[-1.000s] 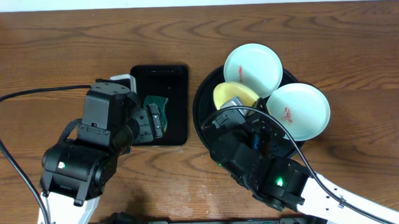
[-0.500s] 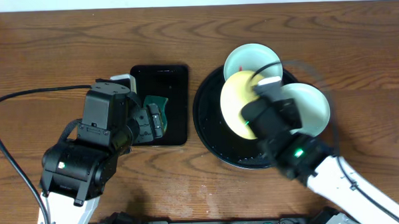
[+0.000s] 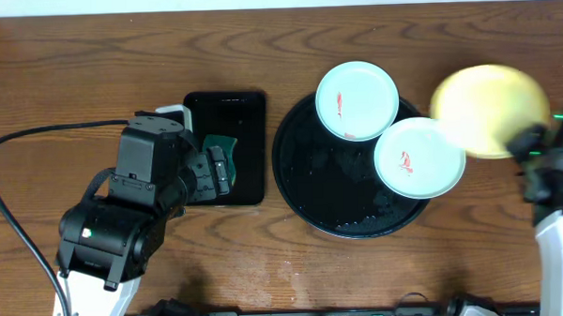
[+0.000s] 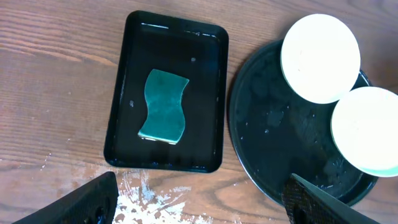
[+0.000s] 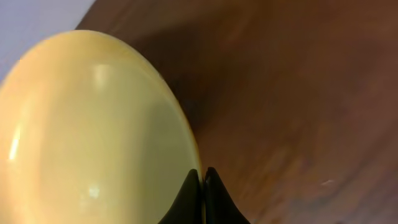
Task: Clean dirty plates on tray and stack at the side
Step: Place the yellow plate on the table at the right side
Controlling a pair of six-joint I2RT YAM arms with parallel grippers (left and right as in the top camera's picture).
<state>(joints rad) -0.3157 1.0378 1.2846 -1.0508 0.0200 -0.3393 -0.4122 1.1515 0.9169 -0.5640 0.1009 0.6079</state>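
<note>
- where's the yellow plate (image 3: 489, 110) now?
- it's left the tray (image 3: 306, 190). i see it blurred over the bare wood (image 3: 503, 38) on the right, my right gripper (image 5: 202, 186) pinching its rim. both bluish plates (image 3: 356, 100) (image 3: 419, 157) stay on the tray. my left gripper (image 4: 200, 186) gapes, unmoved.

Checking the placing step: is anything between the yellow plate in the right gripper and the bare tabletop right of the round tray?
Nothing visible does. The yellow plate, pinched at its rim by the right gripper, hangs beyond the right edge of the round tray; beside it both views show bare tabletop.
</note>
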